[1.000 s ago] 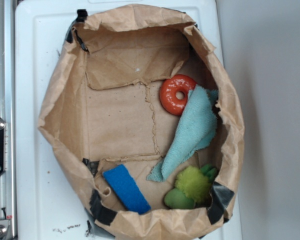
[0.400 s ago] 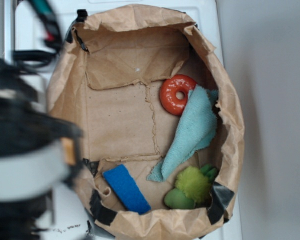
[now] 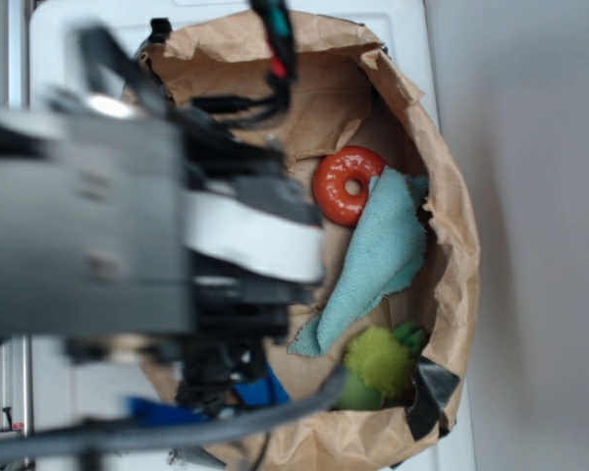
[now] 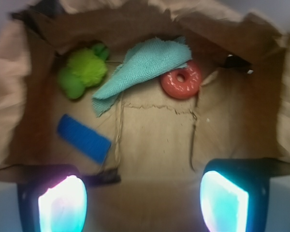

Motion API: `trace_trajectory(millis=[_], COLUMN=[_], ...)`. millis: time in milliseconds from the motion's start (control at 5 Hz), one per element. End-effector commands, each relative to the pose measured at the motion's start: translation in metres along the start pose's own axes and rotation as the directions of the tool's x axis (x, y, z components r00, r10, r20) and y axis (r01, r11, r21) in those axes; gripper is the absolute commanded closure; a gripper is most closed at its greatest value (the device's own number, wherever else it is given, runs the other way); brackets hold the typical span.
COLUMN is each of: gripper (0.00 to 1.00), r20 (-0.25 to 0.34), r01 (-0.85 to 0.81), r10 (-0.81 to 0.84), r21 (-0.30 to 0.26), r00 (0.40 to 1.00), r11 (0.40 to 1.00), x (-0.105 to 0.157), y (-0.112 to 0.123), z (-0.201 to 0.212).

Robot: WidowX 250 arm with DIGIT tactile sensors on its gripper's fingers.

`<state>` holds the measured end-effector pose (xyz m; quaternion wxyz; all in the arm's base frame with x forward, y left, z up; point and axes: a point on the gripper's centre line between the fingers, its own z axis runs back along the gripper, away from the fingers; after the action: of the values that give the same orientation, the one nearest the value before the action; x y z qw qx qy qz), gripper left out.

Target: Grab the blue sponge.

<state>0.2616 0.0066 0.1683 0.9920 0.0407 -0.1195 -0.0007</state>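
Note:
The blue sponge (image 4: 83, 137) lies flat on the paper floor of the bag, left of centre in the wrist view. In the exterior view only a corner of the blue sponge (image 3: 260, 390) shows under the arm. My gripper (image 4: 142, 200) hangs above the bag's near side, open, its two glowing pads (image 4: 63, 205) wide apart with nothing between them. The sponge is ahead and to the left of the jaws. In the exterior view the blurred arm (image 3: 157, 245) covers the bag's left half and hides the fingers.
The brown paper bag (image 3: 452, 245) has tall crumpled walls. Inside are an orange ring (image 3: 348, 184), a pale teal cloth (image 3: 378, 255) and a green plush toy (image 3: 378, 363). The bag stands on a white surface (image 3: 69, 59); a metal rail (image 3: 5, 59) runs on the left.
The arm has swept in from the left edge and now hangs over the bag's left half, covering most of the sponge. Nothing in the bag has moved.

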Motion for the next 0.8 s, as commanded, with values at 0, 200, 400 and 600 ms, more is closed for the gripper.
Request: trace_trajectory(millis=[0,200,400,600], gripper=[0.00,0.00,0.00,0.00], r20=[-0.081,-0.119,-0.132,-0.124], r01=[0.008,0.083,0.187,0.251], r10=[-0.001,-0.074,-0.188,-0.267], r21=[0.085,0.065,-0.019,-0.131], r00=[0.997,0.990,0.973,0.956], r11=[0.996,0.994,0.982,0.959], x=[0.004,0.001,-0.008,-0.003], y=[0.003,-0.019,-0.057,-0.075], z=[-0.059,-0.074,-0.086,-0.091])
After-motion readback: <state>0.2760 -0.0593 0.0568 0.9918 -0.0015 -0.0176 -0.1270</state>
